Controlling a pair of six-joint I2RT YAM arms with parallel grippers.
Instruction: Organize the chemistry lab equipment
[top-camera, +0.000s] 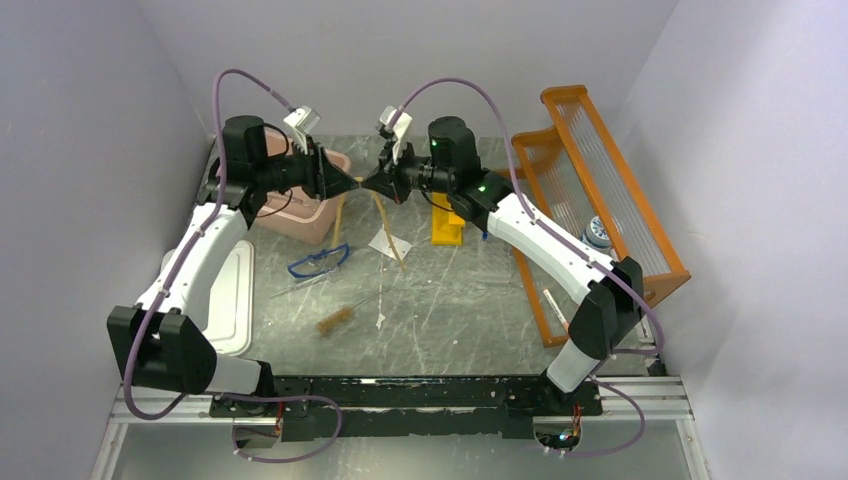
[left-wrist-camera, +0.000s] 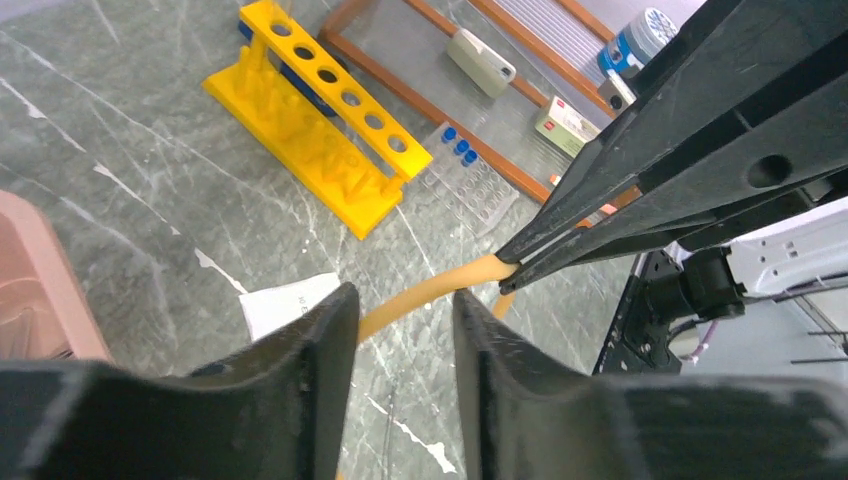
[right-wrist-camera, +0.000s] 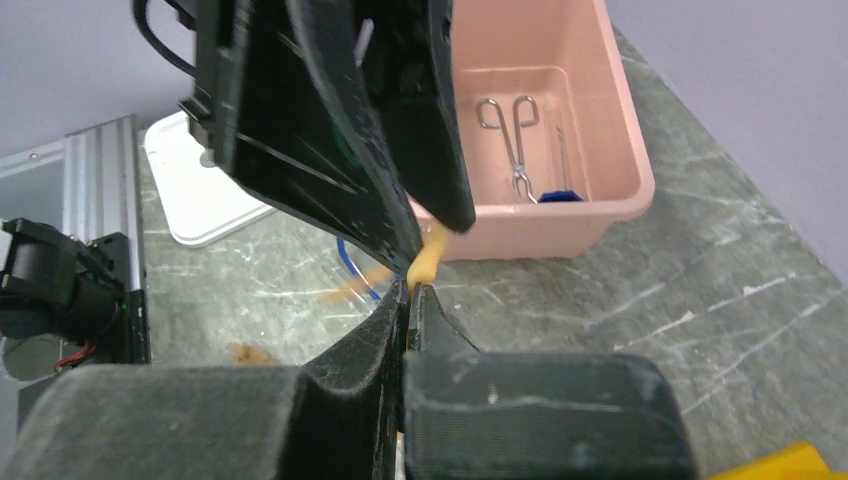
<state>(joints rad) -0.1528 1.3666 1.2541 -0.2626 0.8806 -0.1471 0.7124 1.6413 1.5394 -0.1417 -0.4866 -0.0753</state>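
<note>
The amber rubber tubing (top-camera: 392, 235) hangs in two strands above the table's middle. My right gripper (top-camera: 370, 184) is shut on its top; in the right wrist view (right-wrist-camera: 410, 295) the tubing (right-wrist-camera: 425, 262) sticks out of the closed tips. My left gripper (top-camera: 352, 182) faces it tip to tip and is open; in the left wrist view (left-wrist-camera: 405, 300) the tubing (left-wrist-camera: 420, 293) runs across just beyond its spread fingers (left-wrist-camera: 330, 335). Blue-framed goggles (top-camera: 320, 262), a wire brush (top-camera: 335, 320) and a white packet (top-camera: 390, 243) lie on the table. Metal tongs (right-wrist-camera: 510, 140) lie in the pink tub (right-wrist-camera: 620, 180).
The pink tub (top-camera: 300, 215) stands at back left, with its white lid (top-camera: 235, 300) nearer. A yellow tube rack (top-camera: 447, 228) stands behind the right gripper. A clear tray with blue caps (left-wrist-camera: 460, 150) lies by the orange shelf rack (top-camera: 600, 200) on the right.
</note>
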